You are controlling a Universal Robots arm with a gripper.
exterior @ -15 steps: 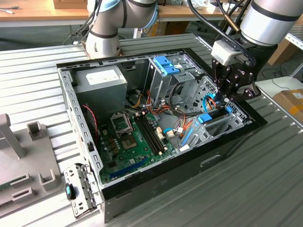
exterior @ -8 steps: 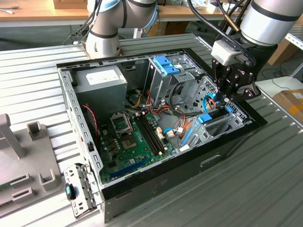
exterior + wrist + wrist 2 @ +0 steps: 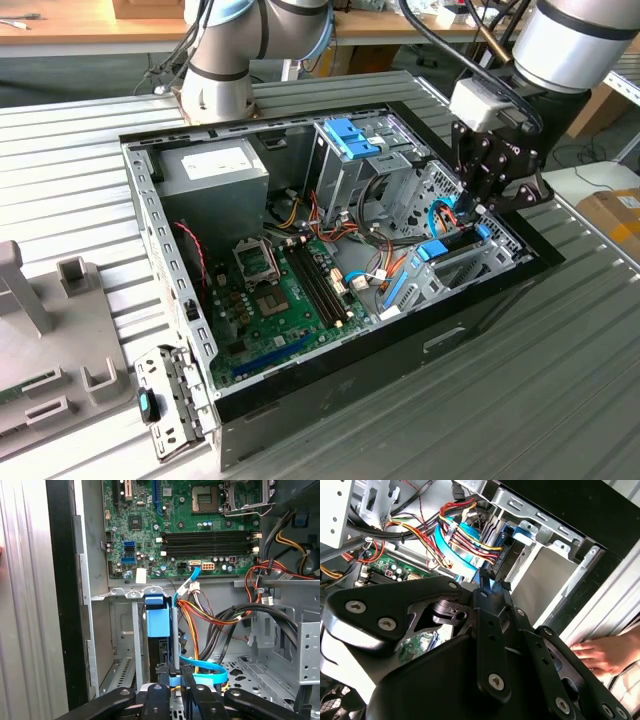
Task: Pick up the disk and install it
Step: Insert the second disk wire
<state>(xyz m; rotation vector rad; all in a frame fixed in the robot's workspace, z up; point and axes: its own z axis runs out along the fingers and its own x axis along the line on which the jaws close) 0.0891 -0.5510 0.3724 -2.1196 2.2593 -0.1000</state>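
Exterior view: disk (image 3: 452, 245) seen edge-on, blue-bracketed, down in the drive bay at the open computer case's (image 3: 160, 240) right end, long axis along the bay, under the black gripper (image 3: 478, 205). First wrist view: blue bracket (image 3: 156, 617) upright in the bay beside the motherboard (image 3: 180, 525); gripper (image 3: 175, 682) fingers drawn narrow onto its thin blue edge. Second wrist view: gripper (image 3: 490, 587) pinched on that edge, a person's hand (image 3: 605, 652) resting outside the case.

An open computer case (image 3: 480, 330) is laid on its side on a ribbed metal table (image 3: 70, 170). A green motherboard (image 3: 290, 290) with black memory slots (image 3: 207, 537) and an empty processor socket (image 3: 204, 498) is seen inside it. A grey power supply (image 3: 212, 172) is set in the far corner, and a bundle of coloured wires (image 3: 200, 612) is routed near the drive cage (image 3: 352, 165). A grey fixture (image 3: 45, 340) is placed at the exterior view's left.
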